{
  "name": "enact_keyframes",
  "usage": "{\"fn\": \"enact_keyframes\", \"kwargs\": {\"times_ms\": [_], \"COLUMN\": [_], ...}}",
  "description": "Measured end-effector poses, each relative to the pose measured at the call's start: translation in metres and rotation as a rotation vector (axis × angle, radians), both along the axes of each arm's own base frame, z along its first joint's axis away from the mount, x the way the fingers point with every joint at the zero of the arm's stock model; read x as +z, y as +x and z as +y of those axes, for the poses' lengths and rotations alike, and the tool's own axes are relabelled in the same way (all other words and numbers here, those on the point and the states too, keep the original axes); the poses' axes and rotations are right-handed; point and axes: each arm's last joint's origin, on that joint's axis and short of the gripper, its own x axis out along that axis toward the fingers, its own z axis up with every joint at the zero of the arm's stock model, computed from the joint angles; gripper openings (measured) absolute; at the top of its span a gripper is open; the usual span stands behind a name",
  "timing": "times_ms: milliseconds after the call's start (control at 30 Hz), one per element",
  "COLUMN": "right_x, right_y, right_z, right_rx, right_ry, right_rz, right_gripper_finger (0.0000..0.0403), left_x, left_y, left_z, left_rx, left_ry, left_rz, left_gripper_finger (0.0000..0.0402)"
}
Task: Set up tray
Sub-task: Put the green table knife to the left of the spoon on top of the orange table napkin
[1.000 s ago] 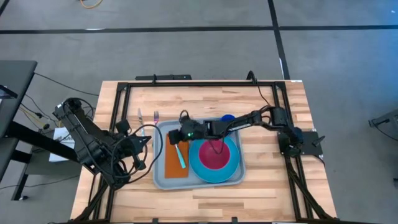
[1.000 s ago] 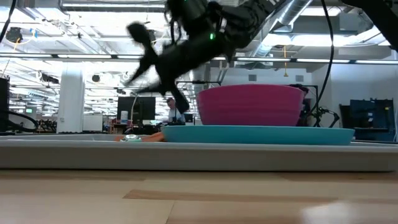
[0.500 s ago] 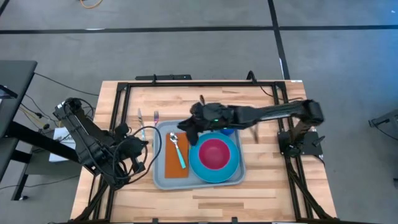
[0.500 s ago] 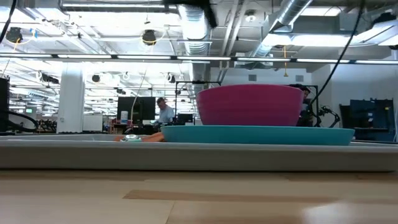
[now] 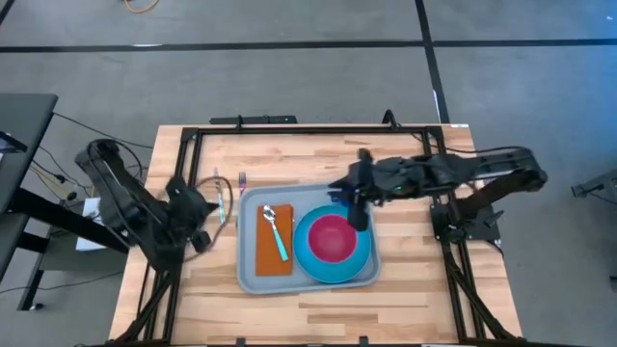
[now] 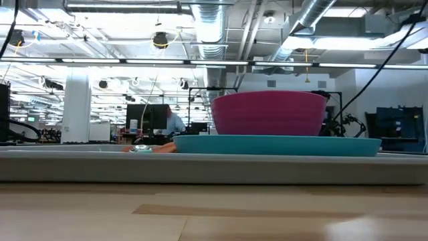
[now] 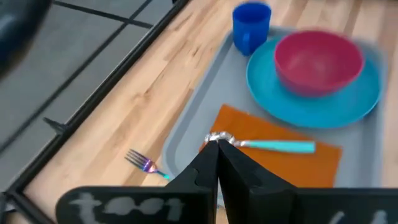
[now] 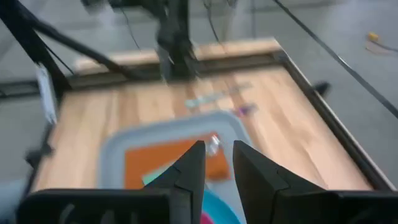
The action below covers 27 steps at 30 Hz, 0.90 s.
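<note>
The pale grey-blue tray [image 5: 249, 275] lies in the middle of the table. On it are an orange napkin [image 5: 272, 253] with a teal-handled spoon [image 5: 279, 234] lying across it, and a bright-blue plate [image 5: 357, 262] carrying a pink bowl [image 5: 331, 239]. A blue cup [image 7: 250, 26] stands at the tray's far edge. My right gripper [image 5: 357, 214] hovers open above the plate's far rim, touching nothing. My left gripper [image 5: 212, 204] is shut, off the tray's left side near the fork [image 7: 143, 163]. Neither gripper shows in the low view.
A fork [image 5: 241, 179] and a knife [image 5: 219, 183] lie on the wood left of the tray's far corner. A black frame rail [image 5: 289, 130] runs along the far edge. Bare wood [image 5: 318, 308] spans the near side.
My right gripper has risen from the spoon's bowl end over the napkin and drawn back toward the table's right, now over the plate's far rim. The spoon stays lying on the napkin. My left arm has shifted only a little.
</note>
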Motion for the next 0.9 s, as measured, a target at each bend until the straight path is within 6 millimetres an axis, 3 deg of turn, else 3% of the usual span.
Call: {"fn": "enact_keyframes", "kwargs": {"times_ms": [200, 467, 633, 900], "right_x": [-0.007, -0.041, -0.050, -0.030], "right_y": [-0.031, -0.032, -0.045, -0.072], "right_z": [-0.011, -0.029, -0.051, -0.071], "right_rx": [-0.046, -0.137, -0.248, -0.411], "right_ry": [-0.037, -0.057, -0.050, -0.062], "right_rz": [0.216, 0.567, 0.758, 0.646], "right_gripper_finger": [0.0103, 0.0169, 0.0197, 0.0212], "left_x": [0.015, 0.020, 0.021, 0.021], "left_y": [-0.020, -0.027, -0.025, -0.038], "left_z": [0.024, 0.035, 0.044, 0.074], "left_rx": [0.008, -0.015, 0.018, 0.134], "left_ry": [-0.050, 0.010, 0.052, 0.079], "left_rz": [-0.109, -0.137, -0.112, -0.102], "left_gripper_finger": [0.0000, 0.0001, 0.0016, 0.0034]}}
